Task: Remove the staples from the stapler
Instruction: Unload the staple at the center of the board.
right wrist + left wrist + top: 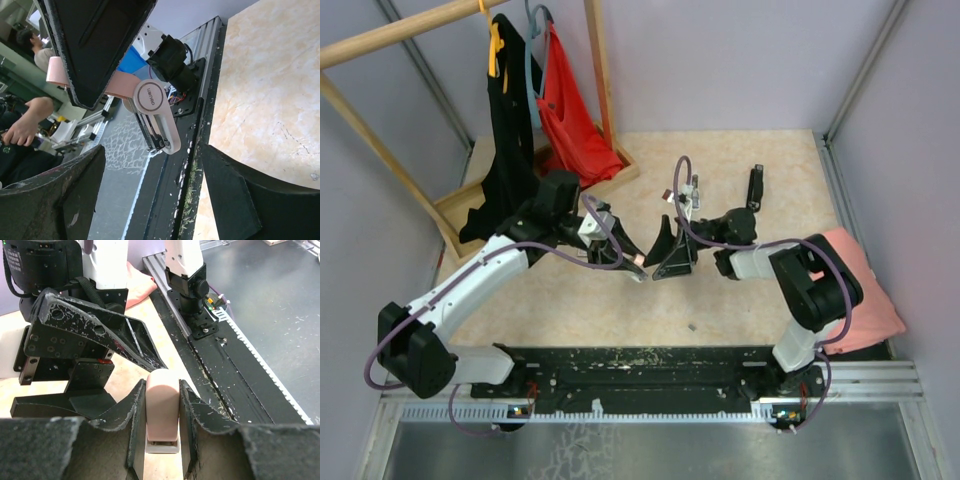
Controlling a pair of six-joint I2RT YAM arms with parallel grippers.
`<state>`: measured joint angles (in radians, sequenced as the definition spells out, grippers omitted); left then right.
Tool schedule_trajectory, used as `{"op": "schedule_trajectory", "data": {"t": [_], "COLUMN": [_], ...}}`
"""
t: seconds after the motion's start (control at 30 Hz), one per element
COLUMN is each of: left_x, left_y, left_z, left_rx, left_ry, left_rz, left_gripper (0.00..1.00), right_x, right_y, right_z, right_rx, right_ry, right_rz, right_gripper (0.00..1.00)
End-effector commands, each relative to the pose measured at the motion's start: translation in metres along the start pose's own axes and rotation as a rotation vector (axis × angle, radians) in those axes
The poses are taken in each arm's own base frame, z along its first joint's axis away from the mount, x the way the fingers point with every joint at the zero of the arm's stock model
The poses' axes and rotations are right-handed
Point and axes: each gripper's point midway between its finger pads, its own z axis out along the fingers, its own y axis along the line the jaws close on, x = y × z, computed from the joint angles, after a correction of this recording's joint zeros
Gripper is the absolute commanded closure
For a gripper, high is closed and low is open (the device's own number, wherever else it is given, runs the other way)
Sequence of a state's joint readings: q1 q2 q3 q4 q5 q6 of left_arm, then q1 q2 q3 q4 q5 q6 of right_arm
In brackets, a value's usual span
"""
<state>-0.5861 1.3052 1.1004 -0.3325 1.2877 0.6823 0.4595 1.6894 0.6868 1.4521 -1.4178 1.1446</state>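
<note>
White links (470,285), black joints (415,355), purple cables (608,264) (end effectors (623,252) (672,255) seemingly scuffed)

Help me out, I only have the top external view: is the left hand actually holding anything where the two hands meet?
Observer: Yes. The left wrist view shows the left hand shut on a pink stapler, which stands upright in its grip.
Operator: Is the stapler opened up?
Observer: The right wrist view shows its white arm swung away from the pink body, hanging from the hinge.
Operator: And the right hand?
Observer: In its own wrist view the right hand is wide open, with a gap on each side of the white arm's tip.
</note>
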Motion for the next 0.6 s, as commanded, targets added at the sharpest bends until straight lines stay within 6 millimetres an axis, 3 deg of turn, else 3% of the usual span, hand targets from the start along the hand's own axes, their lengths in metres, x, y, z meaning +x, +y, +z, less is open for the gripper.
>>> {"op": "schedule_trajectory", "data": {"t": [0.0,0.57], "left_x": [-0.015,-0.011], "left_y": [-0.007,-0.004], "left_z": [-0.002,0.001], "left_rx": [0.047,0.063], "left_ry": [-0.060,-0.077], "left_rz": [0.033,-0.011], "left_gripper": [1.00,1.00], "right_x": [0.003,0.018], "right_y": [0.007,0.019], "right_z": [0.008,0.026], "right_rx": [-0.040,-0.115], "right_ry": [0.030,0.097], "right_rz": [-0.098,-0.111], "right_gripper": [0.23,0.39]}}
